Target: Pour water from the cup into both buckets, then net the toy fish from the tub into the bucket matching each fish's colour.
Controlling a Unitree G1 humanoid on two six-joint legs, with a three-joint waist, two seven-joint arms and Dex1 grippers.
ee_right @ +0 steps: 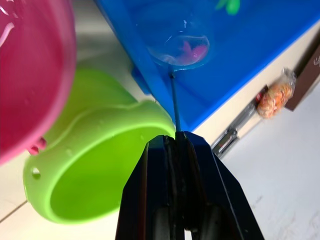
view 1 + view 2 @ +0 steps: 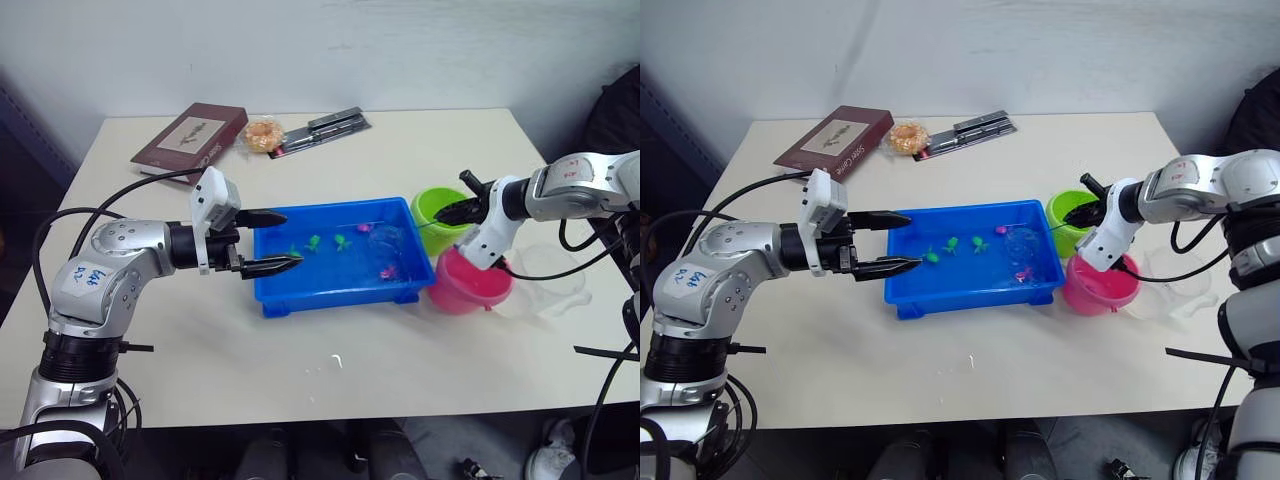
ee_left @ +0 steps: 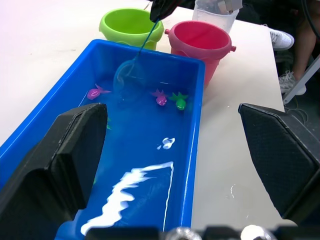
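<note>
The net [image 3: 129, 80], a pale blue hoop of fine mesh on a thin dark stick, is dipping into the blue tub [image 2: 300, 297] near its right end, hoop over a pink fish [image 1: 192, 51]. The right gripper [image 1: 176, 142] is pinching the stick's top, fingers clamped together on it, above the green bucket [image 2: 432, 206]. The tub is lying mid-table, holding shallow water, green fish [image 2: 314, 242] toward its middle and pink fish [image 2: 388, 271] toward its right. The green bucket and the pink bucket [image 2: 462, 285] are standing just beside the tub's right end, toward the table's right edge. The clear cup [image 2: 551, 268] is sitting right of the pink bucket. The left gripper [image 2: 270, 241] is hovering at the tub's left end, fingers apart, holding nothing. The table's front strip is lying bare.
</note>
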